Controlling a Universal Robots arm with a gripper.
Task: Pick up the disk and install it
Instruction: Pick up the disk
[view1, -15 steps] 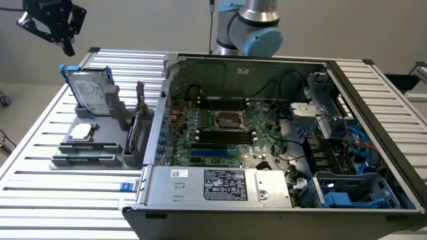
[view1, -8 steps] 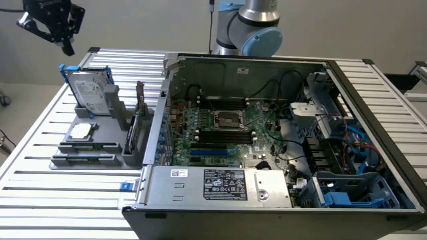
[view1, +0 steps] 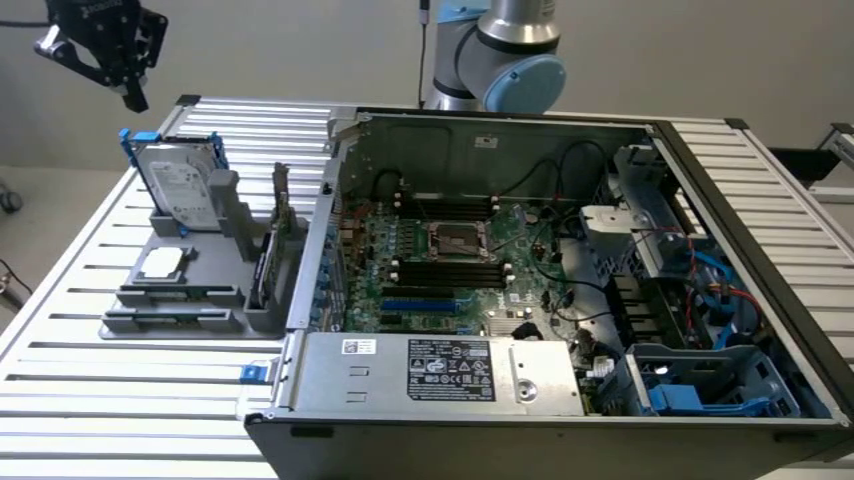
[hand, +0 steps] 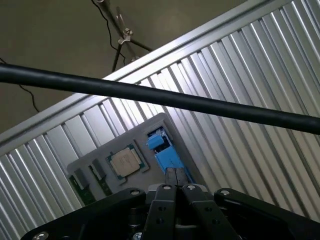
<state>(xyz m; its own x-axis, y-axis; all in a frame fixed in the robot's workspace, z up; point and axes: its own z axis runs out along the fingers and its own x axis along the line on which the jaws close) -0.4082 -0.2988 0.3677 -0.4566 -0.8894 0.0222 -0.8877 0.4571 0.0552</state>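
The silver-grey hard disk in its blue plastic carrier (view1: 180, 185) leans upright in the grey moulded rack (view1: 200, 278) on the slatted worktop (view1: 80, 380). The black jaws hang above the rack, pressed shut, empty, clear of the disk.

Robotics lab or workshop, slatted aluminium surface (view1: 94, 400), opened computer case (view1: 507, 150) with bare motherboard (view1: 454, 250), robot arm (view1: 501, 55) behind it, grey parts fixture (view1: 214, 268).

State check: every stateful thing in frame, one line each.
disk: standing on edge in grey holder, not gripped
end effector: shut, empty, in the air above disk
chip: lying flat on holder
computer case: open, side panel off
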